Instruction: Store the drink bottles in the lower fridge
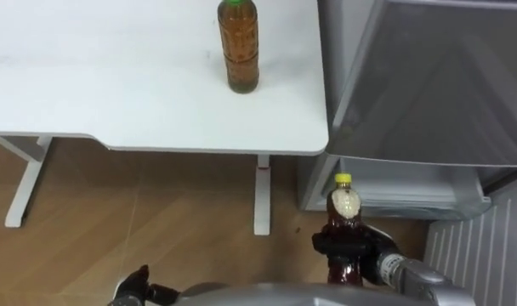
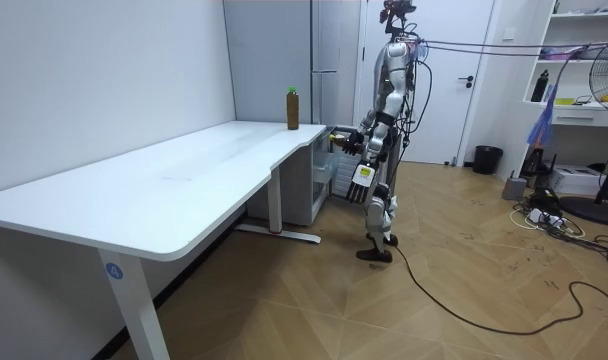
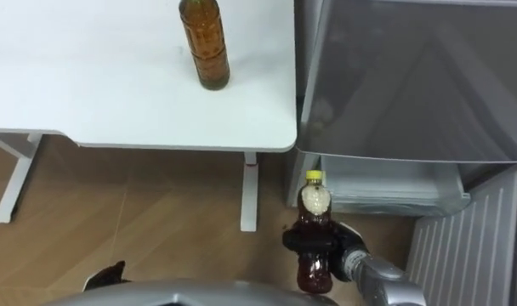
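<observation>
The right hand (image 1: pixel 362 248) curls its fingers round a dark bottle (image 1: pixel 344 208) with a yellow cap, held nearly level by the open lower fridge (image 1: pixel 411 194). A tea bottle (image 1: pixel 239 51), brown inside with a green cap, stands on the smooth white table (image 1: pixel 114 85). The left hand (image 1: pixel 139 287) hangs low, and its fingers are open.

One bottle (image 1: pixel 239 47) on table (image 1: pixel 114 76), left of fridge (image 1: pixel 428 85); held bottle (image 1: pixel 345 223) nearer.

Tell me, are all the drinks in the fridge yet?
Not yet. The lower fridge is open. The right hand holds a yellow-capped bottle nearly level in front of it. The green-capped bottle waits on the table. The left hand hangs low.
</observation>
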`<state>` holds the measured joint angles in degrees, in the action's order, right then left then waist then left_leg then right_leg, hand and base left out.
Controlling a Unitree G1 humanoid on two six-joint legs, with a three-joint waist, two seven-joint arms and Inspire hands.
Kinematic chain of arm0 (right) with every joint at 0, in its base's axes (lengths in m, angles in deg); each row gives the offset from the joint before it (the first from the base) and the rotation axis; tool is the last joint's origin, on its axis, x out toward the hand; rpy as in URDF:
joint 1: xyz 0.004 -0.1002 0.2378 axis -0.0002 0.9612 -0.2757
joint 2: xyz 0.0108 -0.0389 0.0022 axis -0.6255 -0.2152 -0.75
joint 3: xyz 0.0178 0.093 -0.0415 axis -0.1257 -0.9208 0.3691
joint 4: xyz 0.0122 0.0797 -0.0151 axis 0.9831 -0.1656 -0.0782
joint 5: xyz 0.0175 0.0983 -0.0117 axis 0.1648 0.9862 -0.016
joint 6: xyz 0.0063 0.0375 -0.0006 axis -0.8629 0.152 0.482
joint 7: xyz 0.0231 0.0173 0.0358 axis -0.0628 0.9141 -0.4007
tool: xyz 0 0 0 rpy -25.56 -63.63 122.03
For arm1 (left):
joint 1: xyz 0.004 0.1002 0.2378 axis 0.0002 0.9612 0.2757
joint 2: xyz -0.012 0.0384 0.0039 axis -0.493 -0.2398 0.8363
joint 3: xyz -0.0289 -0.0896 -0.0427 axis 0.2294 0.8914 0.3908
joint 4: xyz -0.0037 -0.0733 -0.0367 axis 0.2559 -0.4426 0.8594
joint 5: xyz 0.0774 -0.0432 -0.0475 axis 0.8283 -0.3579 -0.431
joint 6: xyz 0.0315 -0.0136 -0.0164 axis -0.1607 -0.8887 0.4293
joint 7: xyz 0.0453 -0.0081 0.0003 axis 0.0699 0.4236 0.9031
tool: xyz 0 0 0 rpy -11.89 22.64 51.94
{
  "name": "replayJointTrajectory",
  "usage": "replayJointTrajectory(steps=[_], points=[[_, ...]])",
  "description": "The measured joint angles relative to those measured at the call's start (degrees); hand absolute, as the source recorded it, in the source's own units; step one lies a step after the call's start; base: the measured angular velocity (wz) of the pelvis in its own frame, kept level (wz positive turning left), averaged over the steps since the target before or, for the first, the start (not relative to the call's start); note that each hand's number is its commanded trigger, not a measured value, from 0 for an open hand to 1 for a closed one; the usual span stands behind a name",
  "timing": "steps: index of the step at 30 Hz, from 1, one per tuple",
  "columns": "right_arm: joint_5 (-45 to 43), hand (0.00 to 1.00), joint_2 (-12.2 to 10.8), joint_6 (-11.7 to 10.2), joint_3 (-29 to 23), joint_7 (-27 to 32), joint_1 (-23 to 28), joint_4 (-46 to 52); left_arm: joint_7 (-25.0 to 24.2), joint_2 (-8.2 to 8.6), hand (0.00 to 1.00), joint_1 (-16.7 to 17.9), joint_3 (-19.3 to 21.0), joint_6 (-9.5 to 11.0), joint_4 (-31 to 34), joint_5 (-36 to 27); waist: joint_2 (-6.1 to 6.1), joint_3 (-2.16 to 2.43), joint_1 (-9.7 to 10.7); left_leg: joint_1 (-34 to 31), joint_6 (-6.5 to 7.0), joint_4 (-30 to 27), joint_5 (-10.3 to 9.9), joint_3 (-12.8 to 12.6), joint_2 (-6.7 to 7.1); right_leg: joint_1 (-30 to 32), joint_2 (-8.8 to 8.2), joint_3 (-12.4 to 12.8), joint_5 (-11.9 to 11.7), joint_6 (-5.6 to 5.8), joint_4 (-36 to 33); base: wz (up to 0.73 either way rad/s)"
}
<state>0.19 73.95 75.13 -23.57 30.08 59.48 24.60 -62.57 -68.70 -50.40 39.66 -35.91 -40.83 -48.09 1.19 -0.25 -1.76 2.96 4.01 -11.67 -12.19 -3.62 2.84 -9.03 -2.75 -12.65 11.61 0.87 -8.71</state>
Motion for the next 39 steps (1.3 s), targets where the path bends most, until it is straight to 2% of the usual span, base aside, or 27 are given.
replayJointTrajectory(steps=[6,10,14,20,23,26,30,39], points=[[12.3,1.0,0.1,0.0,-0.2,4.7,-0.3,-1.8,-0.3,-0.01,0.0,0.6,0.8,0.0,0.1,-0.1,-0.3,-0.2,0.4,0.6,0.01,0.4,0.0,-0.9,-0.08,0.0,0.09,1.5,0.0,0.03,0.0,-0.08],[27.1,1.0,-0.1,-0.4,-0.7,7.3,-0.3,-2.2,-0.3,0.09,0.0,1.2,1.1,0.0,0.2,-0.2,-0.57,-0.25,1.6,0.7,0.02,0.4,0.0,-0.9,-0.05,-0.1,0.1,1.5,-0.1,0.12,0.0,0.0],[39.2,1.0,-0.1,-2.2,-0.8,9.4,-0.3,-2.1,-0.4,0.52,0.0,1.1,1.0,0.4,0.2,-0.2,-1.12,-0.22,1.7,0.8,0.02,0.7,0.0,-0.9,-0.06,0.0,0.14,1.6,-0.1,0.12,0.0,0.0],[51.7,1.0,-0.1,-4.8,-0.7,11.2,-0.3,-2.0,0.4,0.58,0.0,1.3,-1.0,1.3,0.2,-0.7,-1.62,-0.33,1.8,0.7,0.01,0.4,0.0,-0.9,-0.09,0.0,0.2,1.9,-0.1,0.12,0.0,0.0],[56.7,1.0,-0.3,-6.8,-0.6,11.7,-0.3,-2.0,0.8,0.41,0.0,1.5,-2.2,2.4,0.1,-0.6,-1.63,-0.34,1.8,0.7,0.01,0.3,0.0,-1.0,-0.09,0.0,0.19,1.8,-0.1,0.12,0.0,0.0],[59.2,1.0,-0.6,-8.2,-0.8,11.8,-0.3,-2.0,0.9,0.36,0.0,1.5,-2.3,2.5,0.1,-0.4,-1.72,-0.29,1.9,0.7,0.01,0.0,0.0,-0.9,-0.05,-0.1,0.15,1.6,-0.1,0.12,0.0,0.0],[62.5,1.0,-1.2,-8.7,-2.5,13.3,-0.4,-0.4,1.0,0.34,0.0,2.9,-2.2,2.6,0.2,0.1,-1.7,-0.31,2.0,0.7,0.01,0.3,0.0,-0.8,-0.03,-0.2,0.12,1.3,-0.1,0.13,-0.1,0.0],[67.7,1.0,-1.3,-9.6,-4.3,14.3,-1.0,0.6,1.4,0.44,0.0,3.3,-2.2,2.5,0.2,0.0,-1.59,-0.37,2.7,0.6,0.01,0.2,0.0,-0.6,-0.05,-0.1,0.13,1.3,-0.1,0.13,-0.2,0.0]])
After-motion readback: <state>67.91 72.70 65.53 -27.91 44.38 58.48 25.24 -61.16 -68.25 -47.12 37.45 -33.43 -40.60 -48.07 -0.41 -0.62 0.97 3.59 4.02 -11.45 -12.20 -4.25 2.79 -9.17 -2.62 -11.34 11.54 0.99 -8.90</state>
